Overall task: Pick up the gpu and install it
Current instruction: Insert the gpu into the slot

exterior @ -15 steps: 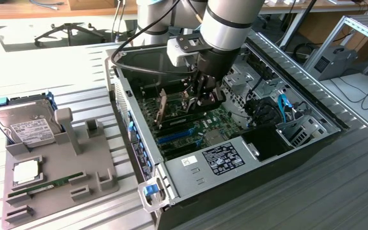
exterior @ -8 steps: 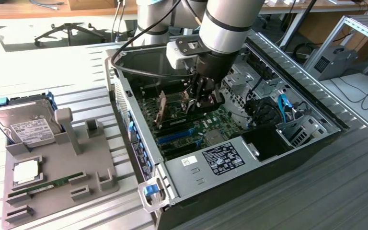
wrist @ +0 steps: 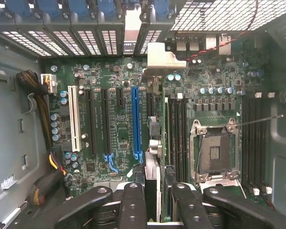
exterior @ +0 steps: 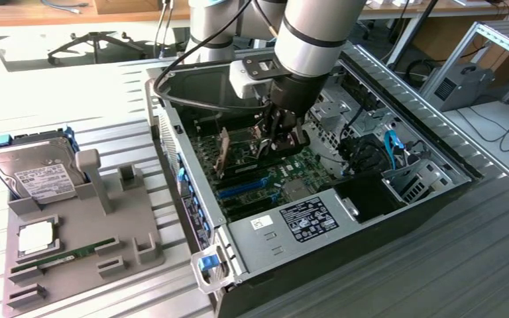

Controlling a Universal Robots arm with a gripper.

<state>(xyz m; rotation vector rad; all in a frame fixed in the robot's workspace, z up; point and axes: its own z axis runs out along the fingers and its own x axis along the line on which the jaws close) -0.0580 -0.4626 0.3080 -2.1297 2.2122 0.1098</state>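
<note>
Here the black 2-fingered tool [exterior: 281, 136] reaches down inside the open grey computer case [exterior: 236, 255], its fingers [wrist: 133, 205] pinching the thin dark gpu card [wrist: 152, 186] edge-on. The card stands upright over the green motherboard [wrist: 109, 81], beside the long blue slot [wrist: 137, 121]; its tan end bracket [wrist: 163, 58] sits near the rear vents. The tool hides the card's lower edge, so contact with any slot cannot be told.
</note>
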